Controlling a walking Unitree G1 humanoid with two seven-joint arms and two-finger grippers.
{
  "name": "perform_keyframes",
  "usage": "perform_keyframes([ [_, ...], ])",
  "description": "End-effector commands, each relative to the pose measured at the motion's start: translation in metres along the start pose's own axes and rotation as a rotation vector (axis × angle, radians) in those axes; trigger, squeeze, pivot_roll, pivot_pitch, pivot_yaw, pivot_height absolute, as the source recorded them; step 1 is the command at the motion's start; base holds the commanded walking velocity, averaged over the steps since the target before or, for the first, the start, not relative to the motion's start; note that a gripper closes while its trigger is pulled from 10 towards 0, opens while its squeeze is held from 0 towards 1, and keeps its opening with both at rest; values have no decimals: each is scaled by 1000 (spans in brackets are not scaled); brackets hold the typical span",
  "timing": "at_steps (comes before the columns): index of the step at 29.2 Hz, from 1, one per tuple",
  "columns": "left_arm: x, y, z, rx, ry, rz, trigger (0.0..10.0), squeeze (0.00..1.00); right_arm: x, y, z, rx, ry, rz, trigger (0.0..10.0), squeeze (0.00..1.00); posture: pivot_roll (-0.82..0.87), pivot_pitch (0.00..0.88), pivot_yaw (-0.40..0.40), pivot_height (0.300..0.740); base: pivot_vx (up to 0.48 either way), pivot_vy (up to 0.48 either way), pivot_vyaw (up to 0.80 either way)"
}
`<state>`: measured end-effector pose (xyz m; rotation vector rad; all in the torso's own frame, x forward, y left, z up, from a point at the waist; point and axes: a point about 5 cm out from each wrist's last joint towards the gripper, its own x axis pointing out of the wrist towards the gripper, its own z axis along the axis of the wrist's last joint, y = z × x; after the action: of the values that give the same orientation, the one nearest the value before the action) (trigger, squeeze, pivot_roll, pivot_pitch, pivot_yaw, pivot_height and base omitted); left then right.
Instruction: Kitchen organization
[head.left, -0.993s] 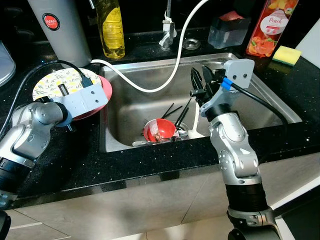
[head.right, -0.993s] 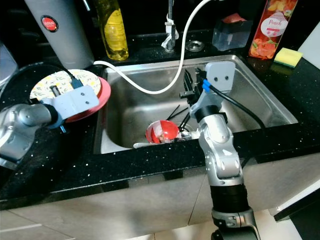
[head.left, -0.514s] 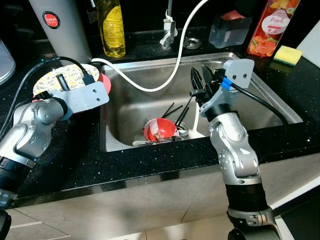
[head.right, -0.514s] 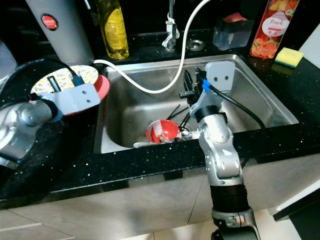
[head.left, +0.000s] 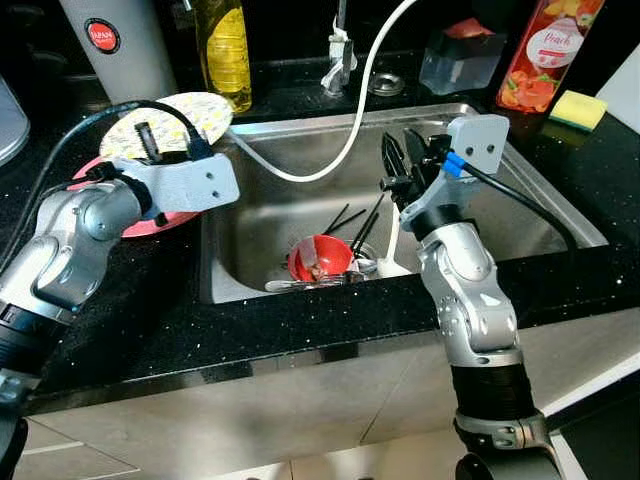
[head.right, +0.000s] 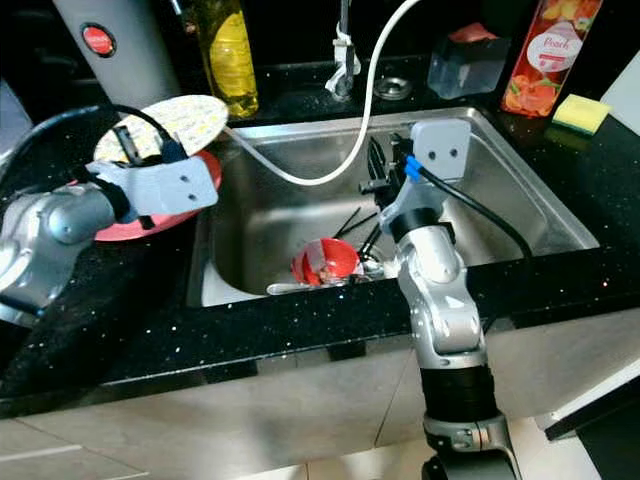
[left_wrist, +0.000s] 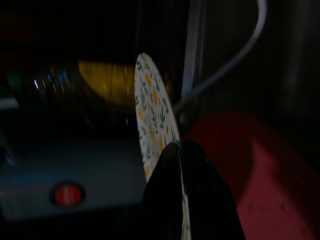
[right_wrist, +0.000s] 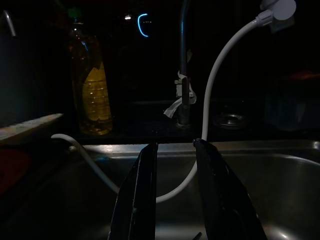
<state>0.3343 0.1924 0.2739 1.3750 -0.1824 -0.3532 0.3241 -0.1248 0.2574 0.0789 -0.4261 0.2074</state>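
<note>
A floral plate (head.left: 175, 118) is held tilted in the air above a pink plate (head.left: 92, 168), which lies on the black counter left of the sink. My left gripper (head.left: 150, 150) is shut on the floral plate's near rim; the left wrist view shows the fingers (left_wrist: 170, 165) pinching its edge (left_wrist: 150, 110) over the pink plate (left_wrist: 260, 170). My right gripper (head.left: 405, 160) hangs open over the steel sink (head.left: 520, 210), nothing between its fingers (right_wrist: 142, 175). In the sink lie a red bowl (head.left: 320, 258), black chopsticks (head.left: 360, 220) and some cutlery.
A white hose (head.left: 350, 130) runs from the tap across the sink to the left. Behind stand a yellow oil bottle (head.left: 225, 50), a grey flask (head.left: 115, 45), a clear container (head.left: 460, 55), a peach bottle (head.left: 540, 55) and a yellow sponge (head.left: 572, 108).
My left gripper has lifted the floral plate off the pink plate and carried it up and toward the sink. The right arm has stayed still.
</note>
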Motion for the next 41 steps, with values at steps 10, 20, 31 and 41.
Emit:
perform_keyframes([
  [10,2,13,47,104,-316,135,10000,0,2,8,14,387,26,216,10000,0,120,73,-2,740,0,0,0],
  [20,1,16,73,137,-498,199,10000,0,-10,18,21,755,70,406,10000,0,113,62,-3,740,0,0,0],
  [31,6,5,93,185,-620,174,10000,0,-5,0,24,921,59,345,10000,0,111,68,-1,740,0,0,0],
  [41,8,4,105,180,-676,190,10000,0,-2,-6,22,1014,67,267,10000,1000,110,78,0,740,0,0,0],
])
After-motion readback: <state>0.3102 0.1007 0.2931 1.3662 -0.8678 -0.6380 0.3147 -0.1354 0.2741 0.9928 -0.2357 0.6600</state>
